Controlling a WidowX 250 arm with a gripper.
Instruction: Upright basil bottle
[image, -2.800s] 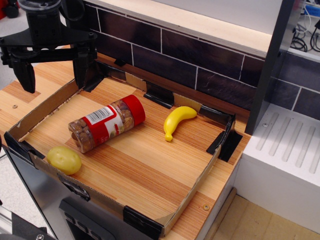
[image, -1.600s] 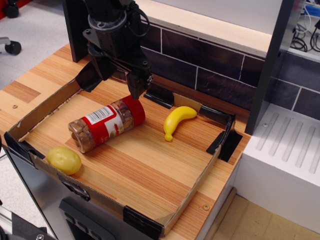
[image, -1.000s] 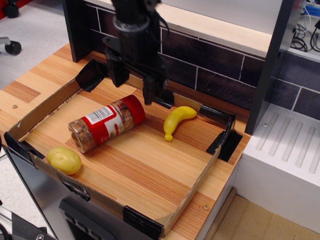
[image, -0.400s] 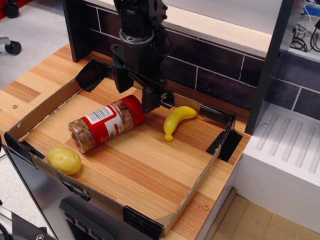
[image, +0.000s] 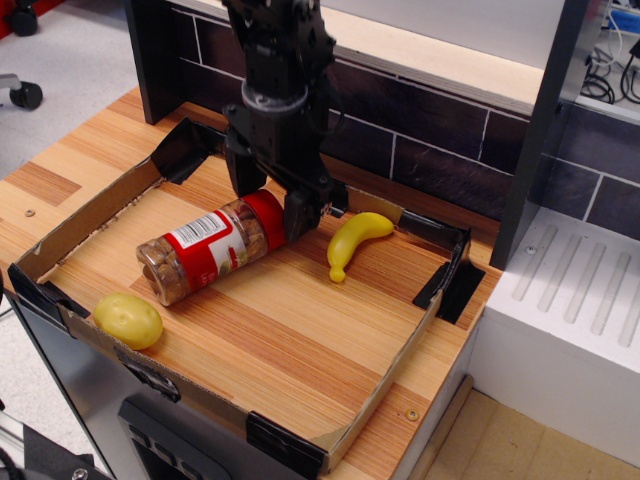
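Note:
The basil bottle lies on its side in the wooden tray, red lid pointing to the back right, red-and-white label up, brownish contents showing at its clear base end. My black gripper is open and hangs over the lid end. One finger stands behind the lid and the other finger stands to its right. The jaws straddle the lid without closing on it.
A yellow banana lies just right of the gripper. A yellow-green potato sits at the tray's front left. The tray has low cardboard walls with black corner clips. A dark tiled wall runs behind; a white box stands to the right.
The gripper came from the far left, moved right over the tray and came down onto the bottle's lid end. The bottle, banana and potato have not moved.

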